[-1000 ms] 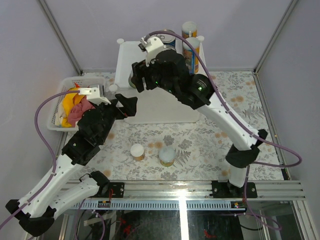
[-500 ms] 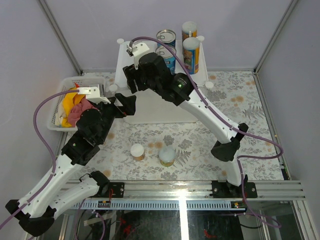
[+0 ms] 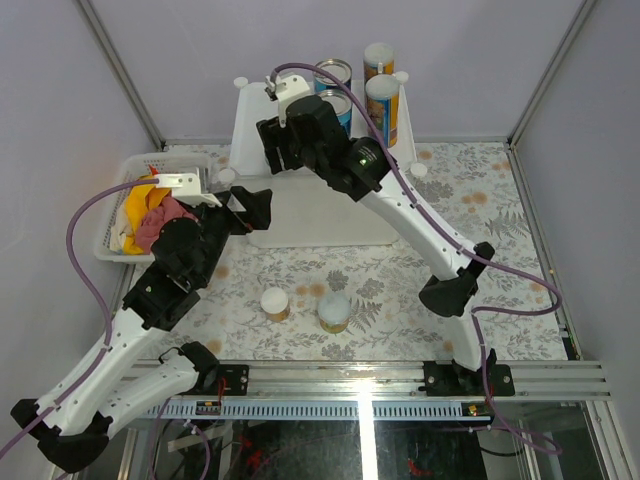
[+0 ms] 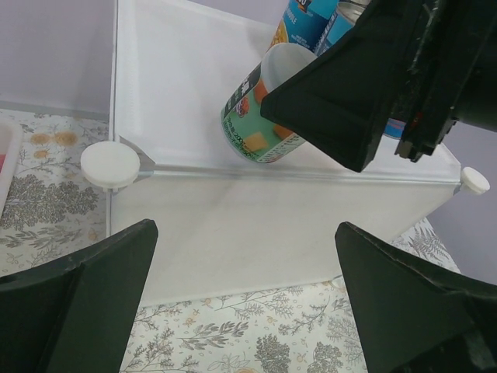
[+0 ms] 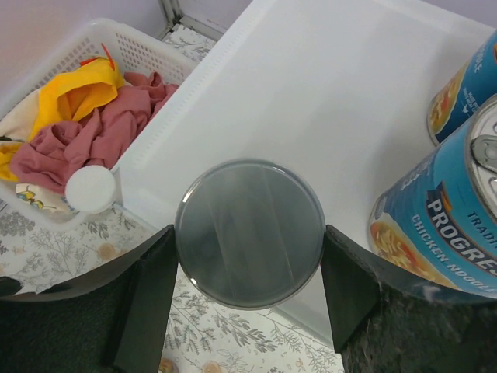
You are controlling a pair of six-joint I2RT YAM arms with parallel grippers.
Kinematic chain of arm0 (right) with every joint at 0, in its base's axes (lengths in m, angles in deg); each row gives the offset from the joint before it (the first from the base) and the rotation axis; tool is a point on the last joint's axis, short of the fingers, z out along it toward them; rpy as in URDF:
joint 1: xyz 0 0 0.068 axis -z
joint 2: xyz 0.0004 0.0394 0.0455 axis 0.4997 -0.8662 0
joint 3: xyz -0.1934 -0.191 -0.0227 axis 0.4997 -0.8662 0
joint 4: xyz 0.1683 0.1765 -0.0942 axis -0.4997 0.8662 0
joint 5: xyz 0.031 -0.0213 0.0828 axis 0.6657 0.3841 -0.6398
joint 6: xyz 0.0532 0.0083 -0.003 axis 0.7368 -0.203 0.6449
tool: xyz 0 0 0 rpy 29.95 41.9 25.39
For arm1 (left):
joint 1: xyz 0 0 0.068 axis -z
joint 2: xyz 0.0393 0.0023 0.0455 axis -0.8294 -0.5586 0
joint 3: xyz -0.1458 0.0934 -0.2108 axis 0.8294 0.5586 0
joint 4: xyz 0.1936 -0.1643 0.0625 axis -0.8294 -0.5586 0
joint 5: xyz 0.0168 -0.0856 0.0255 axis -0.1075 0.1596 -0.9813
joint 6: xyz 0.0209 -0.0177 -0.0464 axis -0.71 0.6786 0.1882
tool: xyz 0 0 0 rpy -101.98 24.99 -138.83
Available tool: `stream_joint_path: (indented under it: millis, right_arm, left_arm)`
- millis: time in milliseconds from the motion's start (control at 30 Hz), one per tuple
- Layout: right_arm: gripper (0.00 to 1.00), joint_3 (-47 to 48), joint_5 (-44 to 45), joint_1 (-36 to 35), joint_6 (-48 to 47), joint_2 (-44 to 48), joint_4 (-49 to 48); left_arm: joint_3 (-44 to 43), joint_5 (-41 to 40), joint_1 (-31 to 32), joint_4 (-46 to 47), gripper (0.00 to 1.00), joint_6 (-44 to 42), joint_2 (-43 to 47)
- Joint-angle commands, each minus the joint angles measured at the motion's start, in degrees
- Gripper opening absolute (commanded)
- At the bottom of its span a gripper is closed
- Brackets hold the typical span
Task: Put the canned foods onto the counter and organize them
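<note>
Floral-patterned surface [image 3: 400, 290] up front, white counter [image 3: 320, 212] at the back. Right arm stretches long and diagonal across it, right pincer [image 5: 247, 233] clamped on a green-labelled can [image 4: 256, 116], tilted above the counter's left half, just beside a blue Progresso soup can [image 5: 435, 225]. Left arm sits folded low, left pincer [image 4: 247, 229] spread wide, holding nothing, facing the counter's front wall.

blue can [image 5: 435, 233] | label: "PROGRES…" | "TRADI…" | "CHICKEN NOODL…"
</note>
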Motion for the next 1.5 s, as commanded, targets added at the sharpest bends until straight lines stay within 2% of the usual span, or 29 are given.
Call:
stream_joint_path:
  millis: [0, 100, 267, 467, 567, 700, 1133, 1467]
  right_arm:
    - [0.12, 3.3, 0.5, 1.7, 0.0, 0.1, -3.6]
    - [0.14, 3.2, 0.1, 2.2, 0.0, -0.7, -3.5]
    - [0.25, 3.2, -1.3, 3.0, 0.6, -1.7, -3.4]
    - [0.65, 3.2, -2.3, 3.2, 0.6, -2.8, -3.3]
    - [0.78, 3.0, -2.8, 3.4, 0.3, -3.0, -3.4]
    - [0.87, 2.7, -3.1, 3.4, -0.1, -2.7, -4.0]
    - [0.89, -0.9, -4.1, 3.6, -1.1, 2.1, -8.1]
    - [0.89, -4.4, -3.9, 3.4, -1.8, 7.7, -10.5]
  left_arm:
    - [0.2, -0.5, 0.3, 4.8, 0.98, -1.5, -0.7]
    - [0.4, -0.1, 0.3, 5.5, 0.99, -1.7, -1.2]
    - [0.4, 0.2, 0.2, 5.8, 1.00, -2.2, -2.1]
    - [1.0, 0.2, 0.3, 6.3, 1.00, -2.4, -2.5]
    - [1.1, 0.2, 0.3, 6.5, 1.00, -2.2, -2.7]
    - [1.3, 0.5, 0.3, 7.0, 1.00, -1.9, -3.2]
    - [1.1, 1.5, 0.3, 8.2, 1.00, -0.9, -4.2]
    - [0.1, 6.7, 0.3, 11.3, 1.00, -3.1, -6.9]
